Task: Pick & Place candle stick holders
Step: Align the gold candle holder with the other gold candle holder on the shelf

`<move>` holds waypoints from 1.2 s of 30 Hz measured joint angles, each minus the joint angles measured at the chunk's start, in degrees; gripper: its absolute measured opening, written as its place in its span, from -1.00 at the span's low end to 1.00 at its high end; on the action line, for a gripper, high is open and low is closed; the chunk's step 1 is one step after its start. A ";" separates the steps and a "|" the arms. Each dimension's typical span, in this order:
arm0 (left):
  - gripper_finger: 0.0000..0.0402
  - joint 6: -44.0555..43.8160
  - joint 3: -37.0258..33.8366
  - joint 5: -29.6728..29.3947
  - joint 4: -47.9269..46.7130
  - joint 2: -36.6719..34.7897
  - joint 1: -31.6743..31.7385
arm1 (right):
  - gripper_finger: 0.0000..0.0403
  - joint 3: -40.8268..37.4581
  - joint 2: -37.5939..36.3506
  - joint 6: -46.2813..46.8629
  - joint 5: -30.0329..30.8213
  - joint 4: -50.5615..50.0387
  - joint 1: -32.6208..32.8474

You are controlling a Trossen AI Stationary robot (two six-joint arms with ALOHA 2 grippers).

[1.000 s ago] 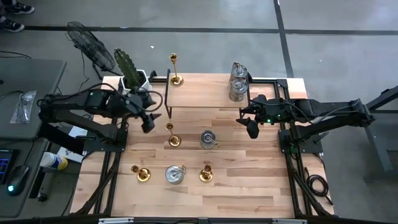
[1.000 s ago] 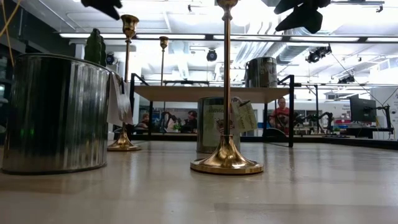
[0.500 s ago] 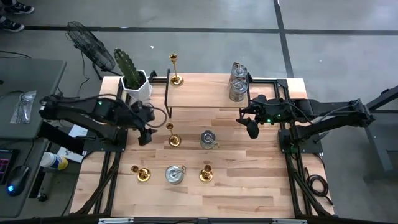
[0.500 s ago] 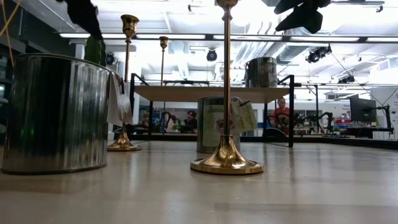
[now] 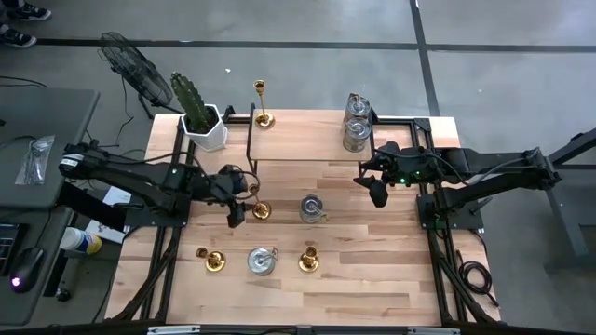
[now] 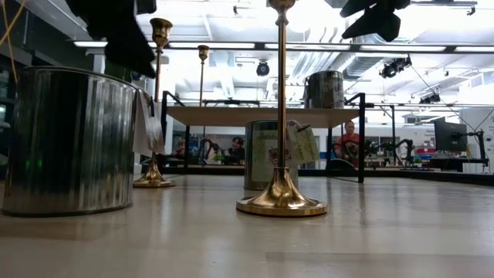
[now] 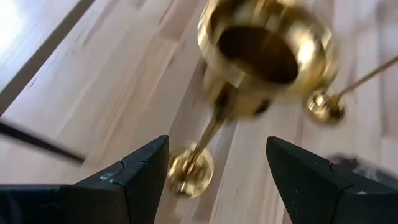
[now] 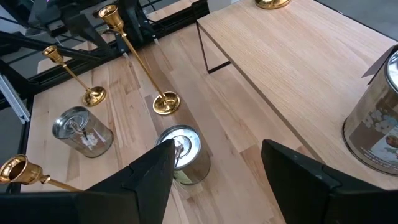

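Left gripper point(image 5: 235, 207) has swung in from the cactus point(image 5: 189, 100) corner and now sits just beside the middle gold candlestick point(image 5: 260, 209), at its nine o'clock; looks like the pick is next. Fingers spread, empty, cup between them in the wrist view. Arm stretched low across the table point(image 5: 372, 288). Right gripper point(image 5: 376, 194) hasn't budged, parted and empty, hovering at three o'clock of the silver holder point(image 5: 312, 208)

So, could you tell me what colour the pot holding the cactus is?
White; the pot shows best in the high view.
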 joint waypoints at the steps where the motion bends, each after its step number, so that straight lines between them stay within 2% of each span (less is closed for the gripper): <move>1: 0.32 0.38 -0.69 0.00 2.19 0.00 0.08 | 0.16 0.00 0.00 0.00 0.10 0.00 0.01; 5: 0.32 0.67 -3.32 -0.76 8.86 0.00 0.08 | 0.16 0.00 0.00 -0.01 0.19 0.00 0.00; 13: 0.28 0.27 -3.62 -3.50 8.88 0.02 0.08 | 0.16 0.00 0.00 0.01 0.34 0.00 0.00; 25: -0.26 -0.40 -3.62 -3.26 8.90 0.02 0.08 | 0.16 0.00 0.00 0.03 0.34 0.00 0.00; 36: -0.54 -1.23 -3.62 -3.50 9.66 0.02 0.08 | 0.16 0.00 0.00 1.28 0.34 0.00 0.00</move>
